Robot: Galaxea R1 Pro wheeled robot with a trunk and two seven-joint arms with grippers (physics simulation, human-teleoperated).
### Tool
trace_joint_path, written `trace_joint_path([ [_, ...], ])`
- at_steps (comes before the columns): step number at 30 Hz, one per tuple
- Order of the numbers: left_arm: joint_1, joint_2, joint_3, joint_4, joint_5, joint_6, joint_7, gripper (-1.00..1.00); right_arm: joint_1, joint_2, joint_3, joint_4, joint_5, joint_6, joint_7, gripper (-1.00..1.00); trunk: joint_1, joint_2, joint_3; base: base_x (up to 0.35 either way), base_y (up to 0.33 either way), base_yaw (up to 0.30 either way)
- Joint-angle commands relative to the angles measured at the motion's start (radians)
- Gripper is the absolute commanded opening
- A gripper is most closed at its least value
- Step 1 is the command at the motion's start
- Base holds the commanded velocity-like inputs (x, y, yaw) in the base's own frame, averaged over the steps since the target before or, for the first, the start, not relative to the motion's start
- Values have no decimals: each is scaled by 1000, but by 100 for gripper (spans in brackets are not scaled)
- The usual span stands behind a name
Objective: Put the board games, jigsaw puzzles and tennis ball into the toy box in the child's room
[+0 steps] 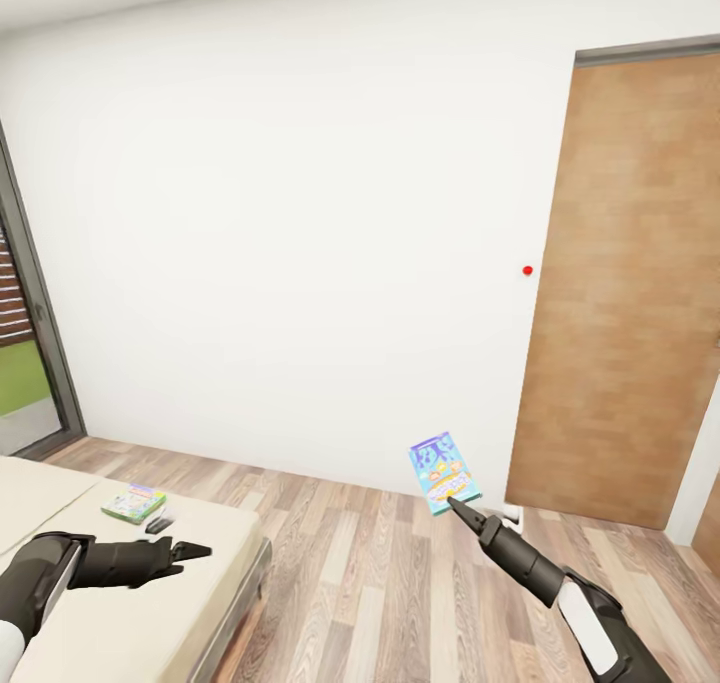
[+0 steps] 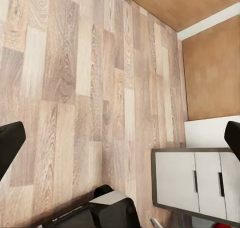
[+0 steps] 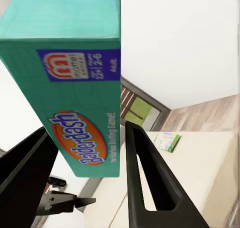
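The right hand (image 1: 452,503) grips a blue game (image 1: 443,472) by its lower edge, holding it upright above the plank floor (image 1: 400,583) at about 5 o'clock in the head view, in front of the white wall (image 1: 300,213). Its fingers (image 3: 145,188) pinch the teal edge (image 3: 75,88). The left hand (image 1: 195,551) hovers over the bed (image 1: 150,603) at 8 o'clock, fingers (image 2: 10,145) spread wide, grasping nothing. A green game (image 1: 133,503) lies flat on the bed, near that hand. A wooden door (image 1: 630,293) stands at 3 o'clock.
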Motion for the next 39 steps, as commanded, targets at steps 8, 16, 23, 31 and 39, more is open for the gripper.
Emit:
trace_joint_path([
  [8, -1, -3, 7, -1, -11, 8, -9, 100, -2, -5, -1, 6, -7, 11, 1, -100, 0, -1, -7, 0, 0, -211],
  [16, -1, -2, 7, -1, -11, 5, -13, 100, -2, -6, -7, 9, -7, 10, 1, -100, 0, -1, -9, 0, 0, -266],
  [23, -1, -1, 13, -1, -11, 15, -14, 100, -2, -5, -41, 9, -7, 12, 1, -100, 0, -1, -6, -14, 0, -278],
  [31, -1, 0, 32, -1, -11, 16, -14, 100, 0, 2, -45, 5, -6, 9, 1, -100, 0, -1, -2, -113, 0, -278],
  [39, -1, 0, 33, -1, -11, 16, -14, 100, -2, 3, -44, 6, -7, 12, -18, -100, 0, -1, 3, -5, 0, -279],
])
